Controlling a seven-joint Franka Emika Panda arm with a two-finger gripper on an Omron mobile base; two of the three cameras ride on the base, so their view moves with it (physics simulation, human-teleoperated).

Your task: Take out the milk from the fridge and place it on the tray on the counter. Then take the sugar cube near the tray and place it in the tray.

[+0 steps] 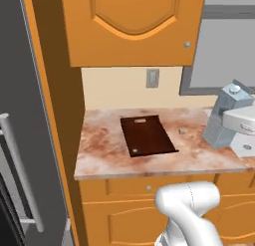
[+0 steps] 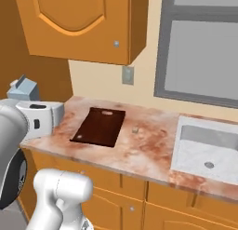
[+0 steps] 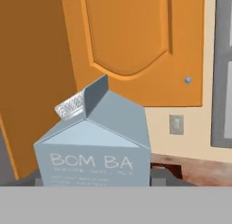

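— Along the left edge of the left base view stands the fridge [image 1: 20,140], its long silver handle toward us; we have no more business there, since the milk [image 1: 226,115] is already out of it.

— Right, and beside it the surface [image 1: 104,150] runs on under the orange cabinets toward the sink [image 2: 209,152]. Why is the carton up in the air?

— We carry it above the stone so it clears the edge on the way to the tray [image 1: 147,135]. Our hand [image 2: 39,117] is clenched around the carton's middle — in the hand view the gable top rises right in front of the lens, upright, so it should set down standing.

— The tray lies flat and bare in the middle of the surface, slot handle toward the wall. We judge there is room for both items.

— And the sugar cube [image 1: 182,132] sits just beside the tray's right side — close by, we think, so the second pick is a short one.
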